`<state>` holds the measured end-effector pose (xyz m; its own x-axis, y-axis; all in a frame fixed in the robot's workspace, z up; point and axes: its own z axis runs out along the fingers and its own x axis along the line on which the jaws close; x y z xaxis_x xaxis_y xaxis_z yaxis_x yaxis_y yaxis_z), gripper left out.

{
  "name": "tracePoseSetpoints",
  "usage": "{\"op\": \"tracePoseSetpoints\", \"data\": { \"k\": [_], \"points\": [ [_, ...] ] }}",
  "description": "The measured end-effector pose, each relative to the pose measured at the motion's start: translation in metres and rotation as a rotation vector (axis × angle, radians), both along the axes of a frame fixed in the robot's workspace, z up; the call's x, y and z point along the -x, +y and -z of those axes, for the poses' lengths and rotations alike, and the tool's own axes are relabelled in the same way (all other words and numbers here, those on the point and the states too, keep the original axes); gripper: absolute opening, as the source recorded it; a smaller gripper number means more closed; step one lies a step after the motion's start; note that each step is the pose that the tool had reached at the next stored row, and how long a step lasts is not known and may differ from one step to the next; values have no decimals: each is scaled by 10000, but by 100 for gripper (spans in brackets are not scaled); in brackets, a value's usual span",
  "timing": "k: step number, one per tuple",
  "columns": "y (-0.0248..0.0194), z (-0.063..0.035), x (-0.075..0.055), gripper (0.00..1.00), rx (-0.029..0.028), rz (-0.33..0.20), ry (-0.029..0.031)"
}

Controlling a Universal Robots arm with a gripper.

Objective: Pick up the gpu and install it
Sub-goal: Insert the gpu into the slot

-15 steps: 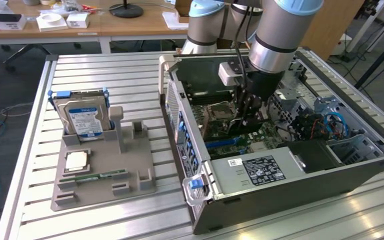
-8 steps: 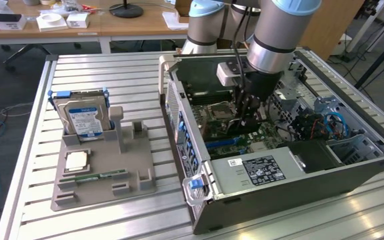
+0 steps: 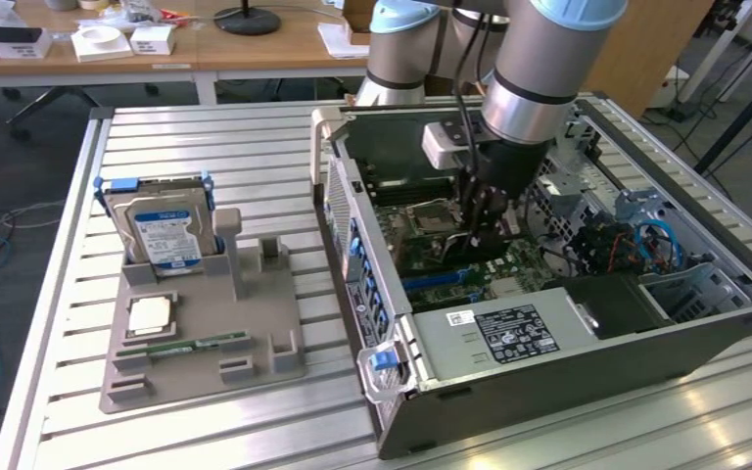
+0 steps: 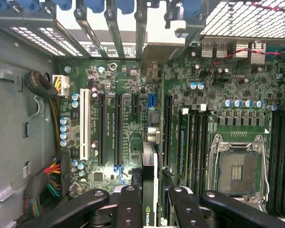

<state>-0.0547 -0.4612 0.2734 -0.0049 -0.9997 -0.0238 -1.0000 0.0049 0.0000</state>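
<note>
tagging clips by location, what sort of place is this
Probably a robotics lab or test workshop: a robot arm holds the gpu inside an open computer case on a slatted metal table, with a part holder beside it and cluttered wooden desks behind.

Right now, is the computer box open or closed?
Open. The computer case lies uncovered, its motherboard shows, and the jaws hold the gpu inside.

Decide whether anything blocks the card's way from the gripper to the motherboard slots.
Nothing visible does. The gripper holds the card edge-on over the motherboard, and the long black slots there are bare.
</note>
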Motion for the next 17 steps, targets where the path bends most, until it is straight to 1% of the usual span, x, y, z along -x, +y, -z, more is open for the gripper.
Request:
{"op": "tracePoseSetpoints", "data": {
  "k": [6,8,12,17],
  "points": [
    [0,0,14,26,1,0,1],
    [-9,0,18,26,2,0,1],
    [-10,0,18,26,1,-1,1],
    [-10,-1,57,26,2,1,0]
  ]
}}
